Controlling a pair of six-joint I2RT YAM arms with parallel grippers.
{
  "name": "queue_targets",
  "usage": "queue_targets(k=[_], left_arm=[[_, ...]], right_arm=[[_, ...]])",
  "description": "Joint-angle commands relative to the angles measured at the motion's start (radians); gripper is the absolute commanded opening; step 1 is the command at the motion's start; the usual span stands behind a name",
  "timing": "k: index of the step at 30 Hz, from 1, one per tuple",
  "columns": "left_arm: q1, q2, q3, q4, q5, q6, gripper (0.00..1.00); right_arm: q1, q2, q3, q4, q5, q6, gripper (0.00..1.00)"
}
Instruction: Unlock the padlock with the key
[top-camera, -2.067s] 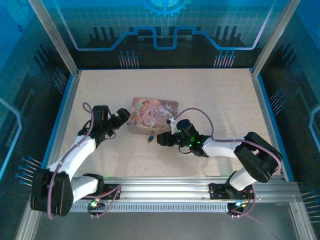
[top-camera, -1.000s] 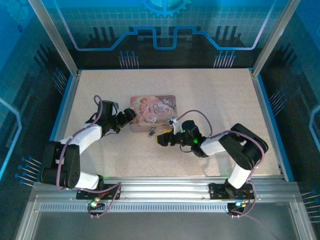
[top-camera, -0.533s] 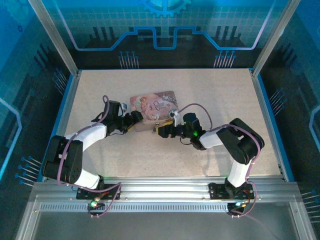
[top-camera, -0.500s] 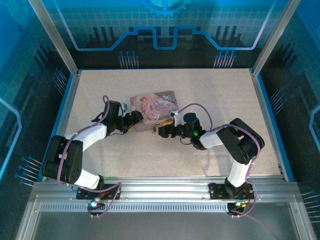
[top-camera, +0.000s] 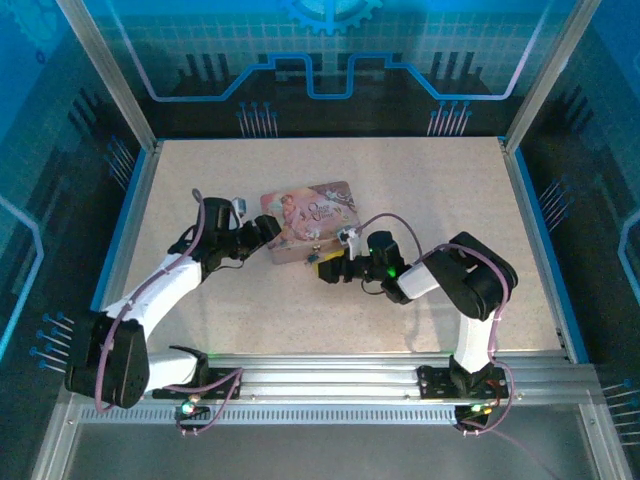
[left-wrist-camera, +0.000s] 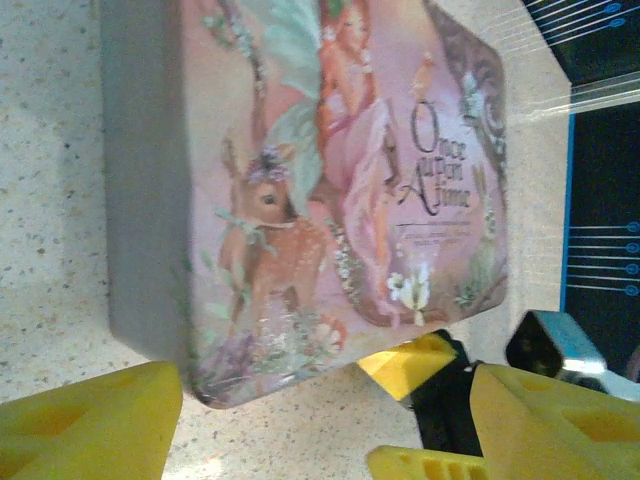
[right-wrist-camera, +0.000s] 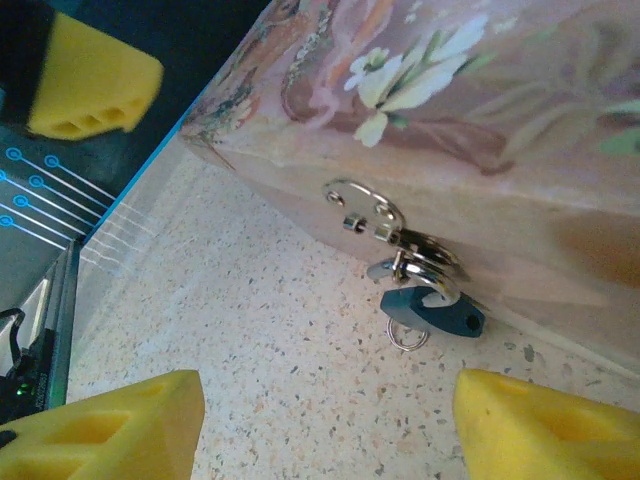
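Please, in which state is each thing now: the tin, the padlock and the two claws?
tin: lid shut, lying flat.
padlock: shackle looks shut, hooked through the clasp on the tin's side.
left claw: open, holds nothing, at a corner of the tin.
right claw: open, holds nothing, facing the padlock.

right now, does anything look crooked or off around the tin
The pink tin sits askew, turned out of line with the table edges. The padlock hangs from the clasp on its front wall, dark body lying sideways. Nothing looks spilled or damaged.
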Motion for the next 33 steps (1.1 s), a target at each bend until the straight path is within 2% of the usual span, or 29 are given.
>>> queue_targets(k=[1,12,18,33], left_arm=[[-0.025,-0.008,0.059,-0.037,0.009,0.029,0.76],[-0.118,0.192,0.243,-0.027,0.041,0.072,0.75],[-0.142,0.286,0.294,-0.018,0.041,0.079,0.74],[-0.165,0.353,0.247,0.030,0.039,0.057,0.73]], right_arm=[[-0.008,0.032,0.020,0.062,-0.017,0.010,0.67],[-0.009,0.104,0.058,0.135,-0.008,0.046,0.65],[-0.011,0.128,0.078,0.144,0.002,0.060,0.64],[-0.009,0.153,0.102,0.219,-0.005,0.114,0.62]])
